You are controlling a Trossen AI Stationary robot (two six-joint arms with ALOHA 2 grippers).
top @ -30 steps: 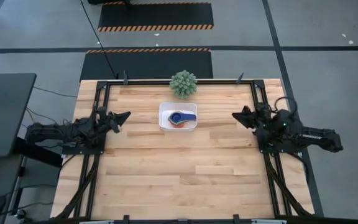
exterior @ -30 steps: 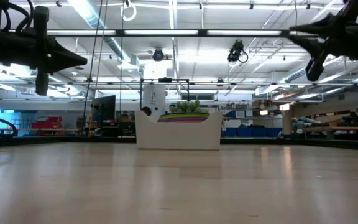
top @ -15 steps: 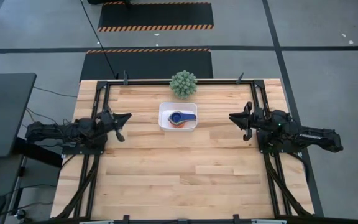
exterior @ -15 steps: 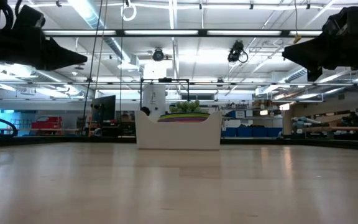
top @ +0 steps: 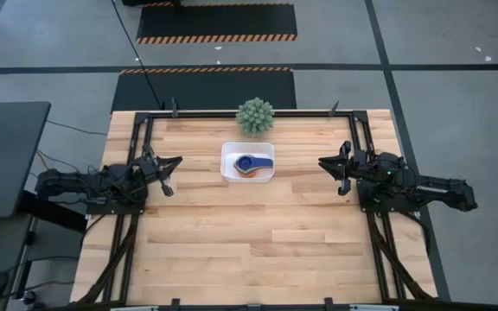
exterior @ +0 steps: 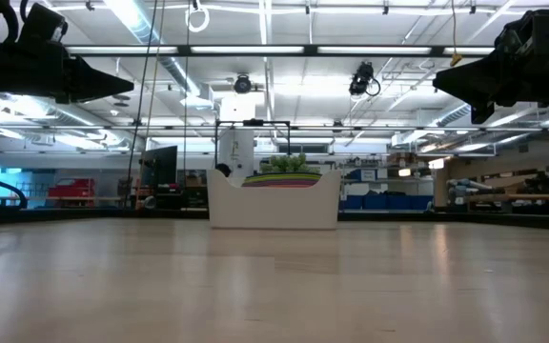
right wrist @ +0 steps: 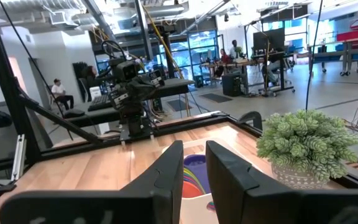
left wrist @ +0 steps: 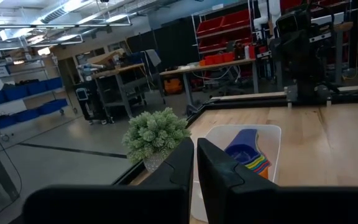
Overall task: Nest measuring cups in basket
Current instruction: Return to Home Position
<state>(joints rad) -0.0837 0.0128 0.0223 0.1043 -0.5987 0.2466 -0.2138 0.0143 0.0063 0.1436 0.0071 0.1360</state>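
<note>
The left arm [top: 85, 183] and right arm [top: 422, 186] are black and thin, with bumpy joints. The left end effector [top: 176, 160] and right end effector [top: 322, 162] have flat dark fingers [left wrist: 219, 171].

This is an industrial workshop. Red parts bins [left wrist: 229, 25] and workbenches [left wrist: 222, 64] fill it; hazard-striped mats [top: 216, 38] lie on the grey floor [top: 456, 86].

Nested measuring cups [top: 251, 164] in basket [top: 226, 161]

No legible text, label, brand, number or sign is showing in any view; the hazard striping [top: 215, 39] on the floor mats is carrying no wording; the red storage bins [left wrist: 229, 30] are showing no readable markings.
</note>
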